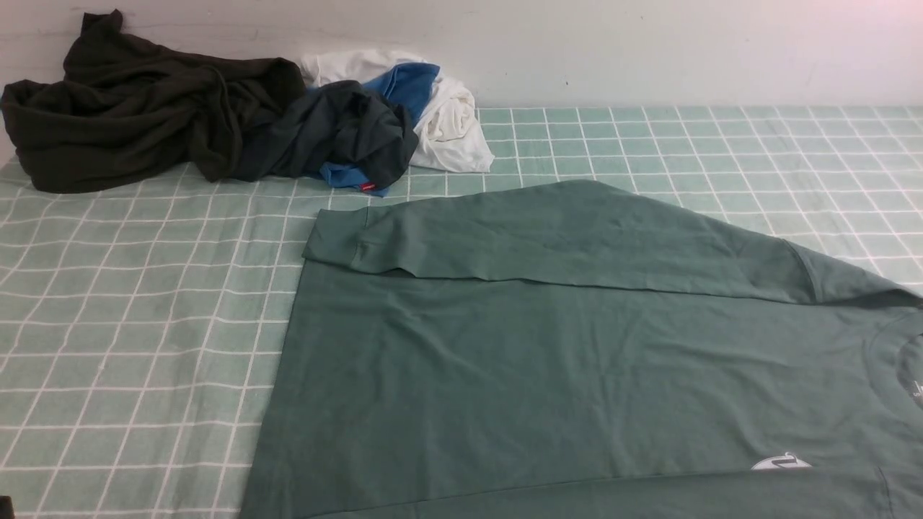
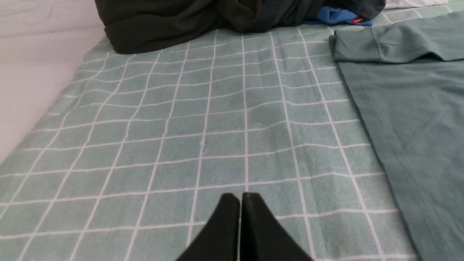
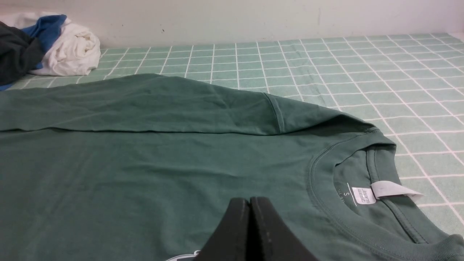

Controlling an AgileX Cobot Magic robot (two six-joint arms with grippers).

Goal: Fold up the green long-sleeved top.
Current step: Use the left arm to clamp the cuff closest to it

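The green long-sleeved top [image 1: 577, 360] lies flat on the checked sheet, neck to the right, hem to the left. Its far sleeve [image 1: 548, 231] is folded across the body, cuff [image 1: 339, 241] at the left. A white logo [image 1: 782, 463] shows near the front edge. My left gripper [image 2: 240, 197] is shut and empty, low over bare sheet beside the top's hem [image 2: 398, 145]. My right gripper [image 3: 249, 200] is shut and empty, well above the table, beside the round neck [image 3: 362, 188] with its white label. Neither gripper shows in the front view.
A dark olive-black garment [image 1: 137, 108] lies bunched at the back left. Beside it is a charcoal garment [image 1: 346, 130] with blue and white clothes [image 1: 451, 122]. The wall runs along the back. The checked sheet [image 1: 130, 324] extends left of the top.
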